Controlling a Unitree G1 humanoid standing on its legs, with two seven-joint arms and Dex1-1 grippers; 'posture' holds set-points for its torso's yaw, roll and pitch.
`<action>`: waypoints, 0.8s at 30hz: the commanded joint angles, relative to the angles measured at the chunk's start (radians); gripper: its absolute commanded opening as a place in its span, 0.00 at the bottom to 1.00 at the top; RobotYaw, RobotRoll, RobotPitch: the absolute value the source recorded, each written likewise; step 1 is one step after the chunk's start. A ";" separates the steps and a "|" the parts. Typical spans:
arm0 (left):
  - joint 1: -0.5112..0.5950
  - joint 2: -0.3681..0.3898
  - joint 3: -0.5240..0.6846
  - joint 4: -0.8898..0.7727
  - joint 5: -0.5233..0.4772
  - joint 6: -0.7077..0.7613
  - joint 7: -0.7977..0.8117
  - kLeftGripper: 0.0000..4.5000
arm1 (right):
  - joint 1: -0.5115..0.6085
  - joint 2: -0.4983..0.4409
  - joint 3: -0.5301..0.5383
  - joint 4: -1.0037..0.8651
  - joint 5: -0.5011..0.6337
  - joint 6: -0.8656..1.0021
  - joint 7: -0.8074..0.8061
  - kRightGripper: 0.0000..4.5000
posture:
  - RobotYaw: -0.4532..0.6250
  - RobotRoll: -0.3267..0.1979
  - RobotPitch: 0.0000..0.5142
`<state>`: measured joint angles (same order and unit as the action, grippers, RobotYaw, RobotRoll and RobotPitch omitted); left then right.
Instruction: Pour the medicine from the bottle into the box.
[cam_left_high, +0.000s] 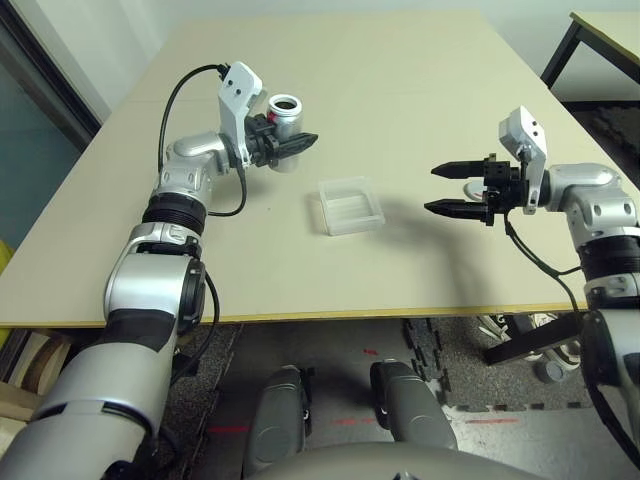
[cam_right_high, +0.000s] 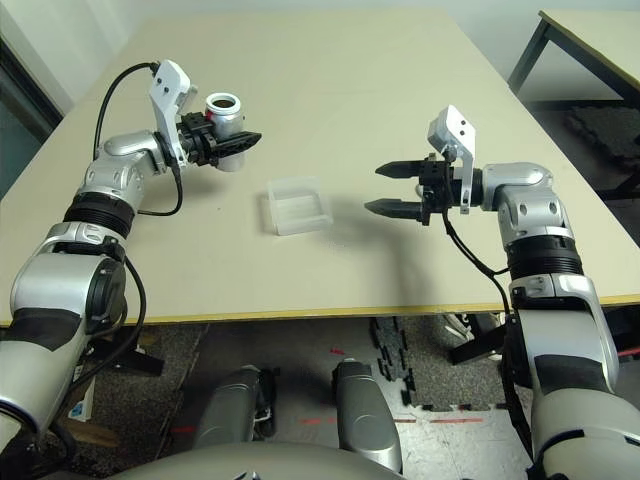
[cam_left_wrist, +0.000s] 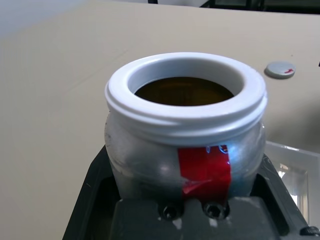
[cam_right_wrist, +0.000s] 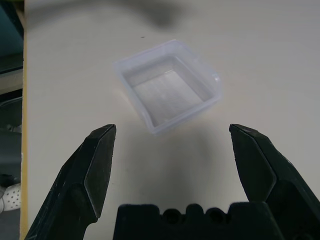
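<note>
The uncapped bottle (cam_left_high: 285, 118) is held upright, clamped in the left gripper (cam_left_high: 290, 143), up-left of the box (cam_left_high: 350, 204), while the right gripper (cam_left_high: 452, 189) is spread empty opposite.

Silver forearms (cam_left_high: 165, 190), black cables (cam_left_high: 190, 85), black-fingered claws (cam_left_high: 448, 190), apparently white wrist housings (cam_left_high: 238, 95).

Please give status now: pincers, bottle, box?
Left pincer shut on bottle, upright, uncapped. Right pincer open, empty. Box on table, nothing blocking.
</note>
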<state>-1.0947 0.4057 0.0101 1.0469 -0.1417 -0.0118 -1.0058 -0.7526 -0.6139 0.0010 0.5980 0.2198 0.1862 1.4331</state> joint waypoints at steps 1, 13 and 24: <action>-0.034 0.005 -0.011 0.035 0.037 -0.022 0.005 0.60 | 0.020 0.013 0.024 -0.027 0.002 0.002 -0.008 1.00 | 0.21 0.62 0.14; -0.124 0.016 -0.396 0.103 0.553 -0.438 0.357 0.60 | 0.023 0.054 0.020 0.001 0.013 -0.007 -0.072 1.00 | 0.22 0.62 0.13; -0.325 -0.080 -0.923 0.215 1.169 -0.632 0.913 0.60 | 0.005 0.092 0.007 0.022 0.038 0.006 -0.114 1.00 | 0.22 0.62 0.13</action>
<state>-1.3860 0.3296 -0.8469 1.2375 0.9422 -0.6295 -0.1607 -0.7382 -0.5280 0.0237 0.6005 0.2467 0.1891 1.3286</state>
